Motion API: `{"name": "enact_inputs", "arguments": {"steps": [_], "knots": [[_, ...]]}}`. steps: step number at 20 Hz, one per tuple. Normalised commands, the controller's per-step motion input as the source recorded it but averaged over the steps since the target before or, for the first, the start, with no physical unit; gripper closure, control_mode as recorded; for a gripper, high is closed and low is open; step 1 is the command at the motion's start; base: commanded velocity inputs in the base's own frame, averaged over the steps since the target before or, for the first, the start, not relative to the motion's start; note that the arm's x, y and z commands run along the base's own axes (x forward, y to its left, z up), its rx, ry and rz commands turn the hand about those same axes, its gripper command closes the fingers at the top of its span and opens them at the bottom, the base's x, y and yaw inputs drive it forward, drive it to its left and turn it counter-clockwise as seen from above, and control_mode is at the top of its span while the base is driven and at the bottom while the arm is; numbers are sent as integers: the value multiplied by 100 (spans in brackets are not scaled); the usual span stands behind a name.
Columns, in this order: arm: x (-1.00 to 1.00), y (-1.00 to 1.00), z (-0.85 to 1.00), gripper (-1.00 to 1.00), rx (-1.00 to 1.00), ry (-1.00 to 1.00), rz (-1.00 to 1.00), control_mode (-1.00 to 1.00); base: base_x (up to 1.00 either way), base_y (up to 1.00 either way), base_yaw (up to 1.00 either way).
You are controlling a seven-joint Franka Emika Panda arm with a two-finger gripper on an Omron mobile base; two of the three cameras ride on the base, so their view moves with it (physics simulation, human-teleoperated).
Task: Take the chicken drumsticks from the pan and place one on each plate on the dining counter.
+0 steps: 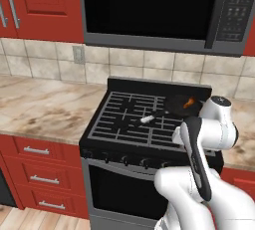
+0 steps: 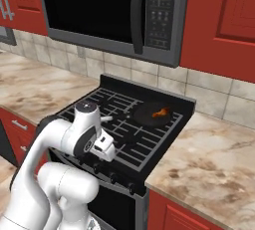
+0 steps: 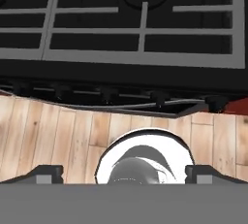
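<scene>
A small dark pan (image 1: 180,105) (image 2: 149,113) sits on the stove's back right burner, its handle (image 1: 149,118) with the pale tip pointing front-left. The chicken drumsticks (image 1: 189,103) (image 2: 160,111) show as an orange-brown patch inside the pan. My gripper (image 3: 124,173) is open, its fingertips (image 3: 48,173) wide apart with nothing between them. It hangs over the stove's front edge and points down, nearer than the pan and short of it. The plates and the dining counter are out of view.
The black stove grate (image 1: 124,119) fills the middle, with knobs (image 3: 109,93) along its front and wooden floor (image 3: 58,136) below. A microwave (image 1: 149,10) hangs low above the stove. Marbled counters (image 1: 40,107) (image 2: 209,169) flank it over red drawers (image 1: 37,172).
</scene>
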Motion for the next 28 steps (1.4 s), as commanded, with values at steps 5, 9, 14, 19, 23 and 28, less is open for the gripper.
{"name": "enact_inputs", "arguments": {"steps": [5,9,14,19,23,28], "knots": [[26,-46,-7,-100,0,0,-24,-100,0,0,0],[37,-39,0,-100,0,0,-27,-100,0,0,0],[58,-27,8,-100,0,0,-19,-100,0,0,0],[86,-24,3,-100,-2,1,-13,-100,0,0,0],[92,-9,12,-100,-10,7,-11,-100,0,0,0],[77,-21,19,-100,-13,11,-12,-100,0,0,0]]}}
